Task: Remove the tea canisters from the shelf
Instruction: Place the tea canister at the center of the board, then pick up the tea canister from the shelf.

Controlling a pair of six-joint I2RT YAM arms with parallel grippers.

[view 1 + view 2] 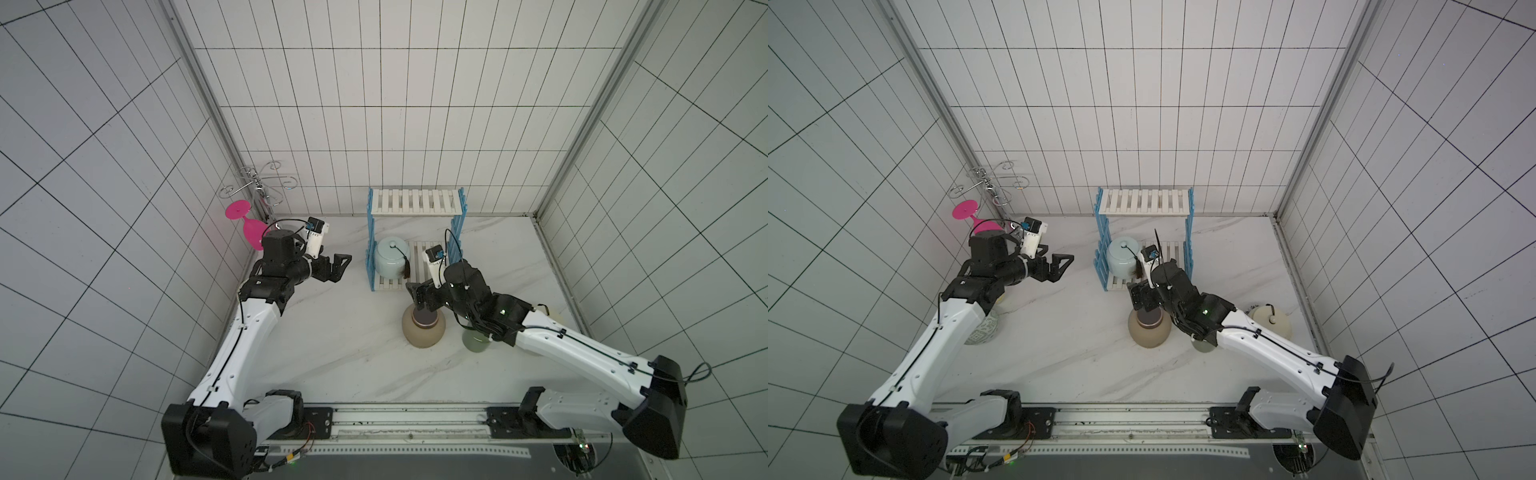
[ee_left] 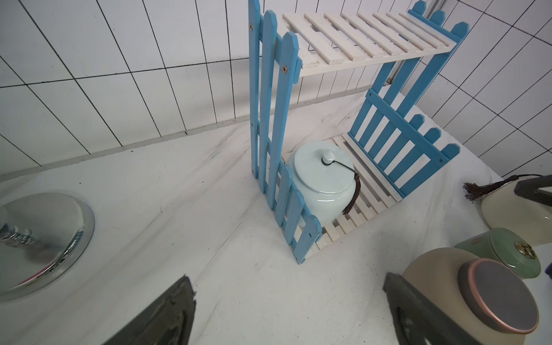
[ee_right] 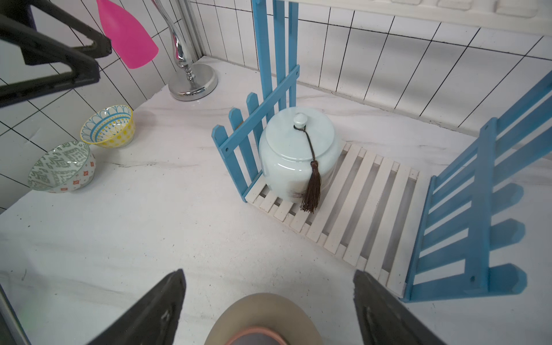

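You're seeing white arms (image 1: 253, 332) with black joints. Black cables (image 1: 240, 332) are running along them; a green light (image 1: 503, 311) is glowing on the right.

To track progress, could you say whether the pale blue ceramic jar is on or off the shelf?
On: the pale blue ceramic jar stands upright on the lower board of the blue-and-white slatted shelf.

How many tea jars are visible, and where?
4: the pale blue jar on the lower board of the shelf; the tan jar, green jar and cream jar on the table.
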